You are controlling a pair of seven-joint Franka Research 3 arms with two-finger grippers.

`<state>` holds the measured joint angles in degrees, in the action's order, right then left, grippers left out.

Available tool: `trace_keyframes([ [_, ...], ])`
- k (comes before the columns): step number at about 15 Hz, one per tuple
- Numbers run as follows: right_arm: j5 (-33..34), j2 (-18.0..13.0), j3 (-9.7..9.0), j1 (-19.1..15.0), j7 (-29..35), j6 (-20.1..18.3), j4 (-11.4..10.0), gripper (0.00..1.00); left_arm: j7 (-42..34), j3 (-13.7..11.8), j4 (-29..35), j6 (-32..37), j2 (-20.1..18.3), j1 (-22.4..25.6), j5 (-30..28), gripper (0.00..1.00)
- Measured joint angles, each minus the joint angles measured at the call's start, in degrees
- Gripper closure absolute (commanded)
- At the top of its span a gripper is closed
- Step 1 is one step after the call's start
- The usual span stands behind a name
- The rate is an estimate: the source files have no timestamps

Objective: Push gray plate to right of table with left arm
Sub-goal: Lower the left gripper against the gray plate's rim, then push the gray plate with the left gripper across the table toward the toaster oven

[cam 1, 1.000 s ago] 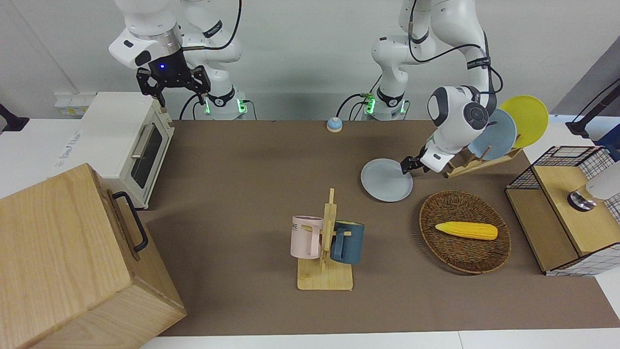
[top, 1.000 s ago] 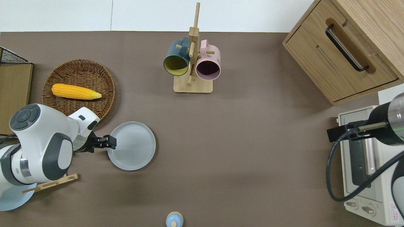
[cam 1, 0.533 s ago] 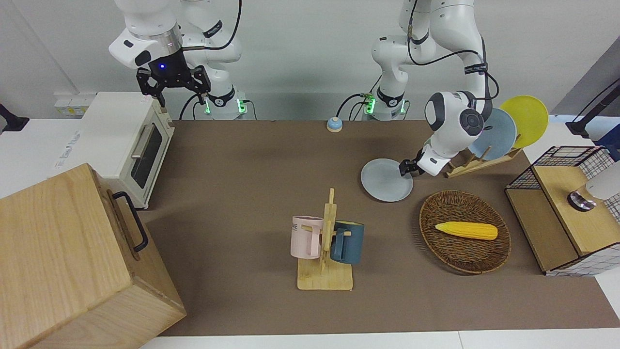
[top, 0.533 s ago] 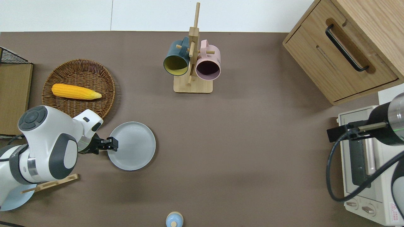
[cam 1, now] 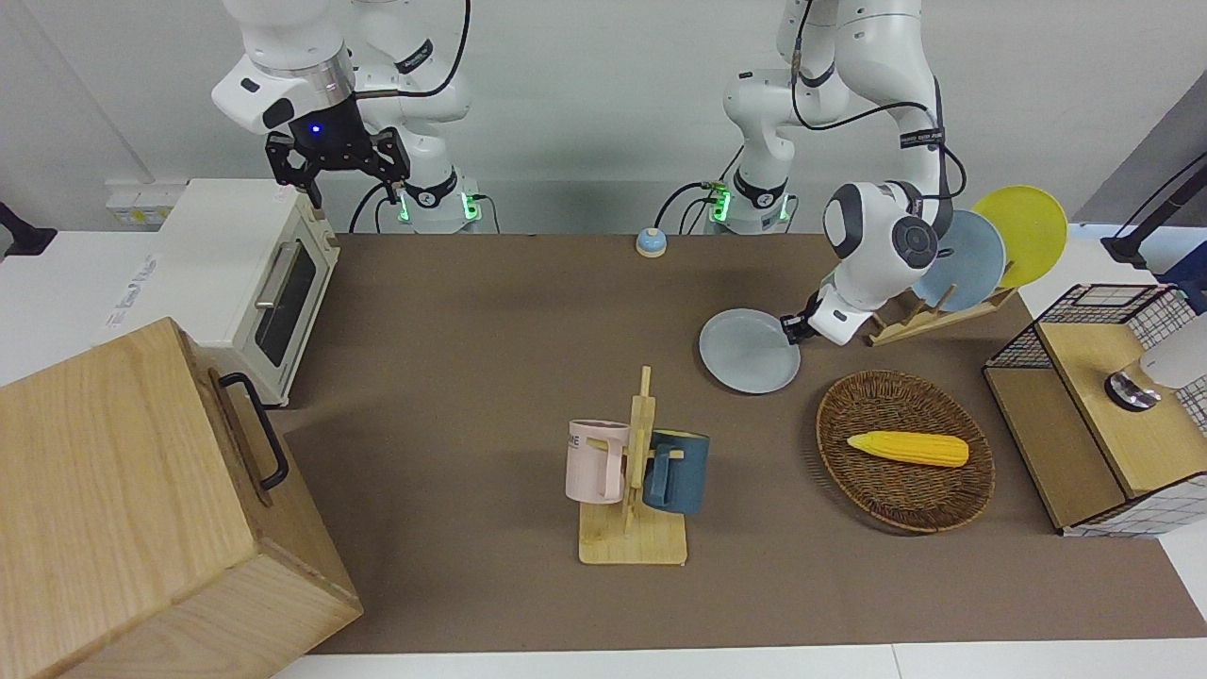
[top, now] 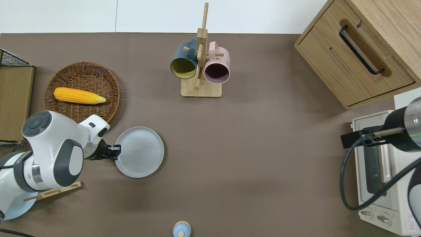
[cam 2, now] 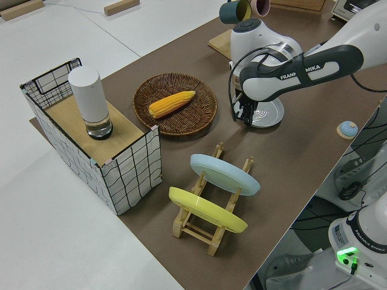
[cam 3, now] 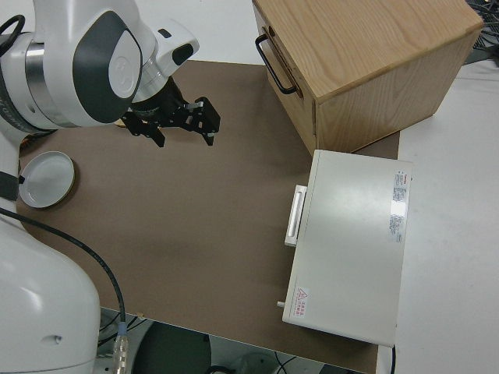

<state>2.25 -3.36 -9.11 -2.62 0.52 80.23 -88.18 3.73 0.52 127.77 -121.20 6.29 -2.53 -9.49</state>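
Observation:
The gray plate (cam 1: 750,351) (top: 139,152) lies flat on the brown table (top: 246,148), between the wicker basket and the robots. It also shows in the left side view (cam 2: 270,113) and the right side view (cam 3: 47,179). My left gripper (top: 115,152) (cam 1: 790,330) (cam 2: 245,115) is low at the table, shut, and touches the plate's rim on the side toward the left arm's end. My right gripper (cam 1: 337,170) (cam 3: 183,117) is open, empty and parked.
A wicker basket (top: 113,85) with a corn cob (top: 79,95) sits just farther from the robots than the plate. A mug rack (top: 200,65) stands mid-table. A wooden cabinet (top: 361,49) and a toaster oven (top: 378,171) stand at the right arm's end. The dish rack holds a sky-blue plate (cam 1: 962,259) and a yellow plate (cam 1: 1023,231).
My left gripper has come down from the plate's edge to its rim. The gray plate has slid slightly toward the right arm's end. The right arm has not moved.

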Motion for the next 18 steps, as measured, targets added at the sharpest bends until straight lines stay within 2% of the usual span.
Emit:
trace_keyframes([
  [4, 0.0, 0.0, 0.0, 0.0, 0.0, 0.0, 0.0, 0.005, 0.0, 0.2, 0.0, 0.0, 0.0, 0.0, 0.0, 1.0],
  [11, 0.0, 0.0, 0.0, 0.0, 0.0, 0.0, 0.0, 0.005, 0.4, 4.5, 0.0, -0.3, 0.2, -0.1, -4.6, 1.0],
  [13, 0.0, 0.0, 0.0, 0.0, 0.0, 0.0, 0.0, 0.005, 2.3, 6.6, 0.0, -0.6, 0.3, -0.1, -6.2, 1.0],
  [18, 0.0, 0.0, 0.0, 0.0, 0.0, 0.0, 0.0, 0.005, 11.8, 14.5, 0.0, -4.0, 0.5, -0.2, -8.0, 1.0],
])
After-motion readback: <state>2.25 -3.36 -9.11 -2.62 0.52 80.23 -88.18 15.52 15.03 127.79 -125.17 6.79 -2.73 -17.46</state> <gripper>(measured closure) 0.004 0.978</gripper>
